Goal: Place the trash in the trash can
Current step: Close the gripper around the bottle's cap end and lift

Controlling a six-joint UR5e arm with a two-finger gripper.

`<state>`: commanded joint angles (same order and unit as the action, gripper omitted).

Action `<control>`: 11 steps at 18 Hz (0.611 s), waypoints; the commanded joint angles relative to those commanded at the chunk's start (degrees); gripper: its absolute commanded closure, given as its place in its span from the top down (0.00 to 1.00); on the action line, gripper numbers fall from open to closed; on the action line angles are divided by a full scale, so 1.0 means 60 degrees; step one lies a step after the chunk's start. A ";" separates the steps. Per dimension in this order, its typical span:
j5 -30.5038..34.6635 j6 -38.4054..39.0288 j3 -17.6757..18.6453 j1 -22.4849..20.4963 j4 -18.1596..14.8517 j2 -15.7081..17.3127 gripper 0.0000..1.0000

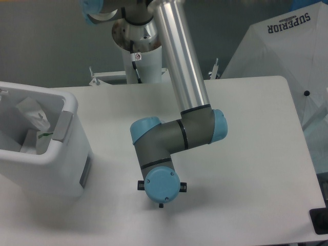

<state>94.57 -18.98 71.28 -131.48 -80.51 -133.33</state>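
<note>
The white trash can point(72, 110) stands at the left of the table. Inside it lies crumpled clear plastic, the bag point(34, 116), with a bit of green print near the can's right wall. The bottle is not in view. The arm's wrist point(161, 185) hangs over the middle of the table, pointing straight down, to the right of the can. My gripper point(160, 201) is hidden under the wrist's blue cap. Only small black parts peek out at its sides and bottom. I cannot see the fingers or whether they hold anything.
A white umbrella point(287, 56) with black lettering leans at the back right, beyond the table edge. The arm's base post point(141, 61) stands at the back centre. A dark object point(320, 221) sits at the right edge near the front.
</note>
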 joint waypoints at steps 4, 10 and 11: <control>0.0000 0.0000 -0.0029 0.0000 0.0015 0.0015 0.36; -0.0029 -0.0015 -0.0102 0.0015 0.0073 0.0219 0.21; -0.0087 -0.0015 -0.0117 0.0000 0.0088 0.0321 0.21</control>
<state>94.05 -19.07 70.58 -131.48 -79.98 -131.40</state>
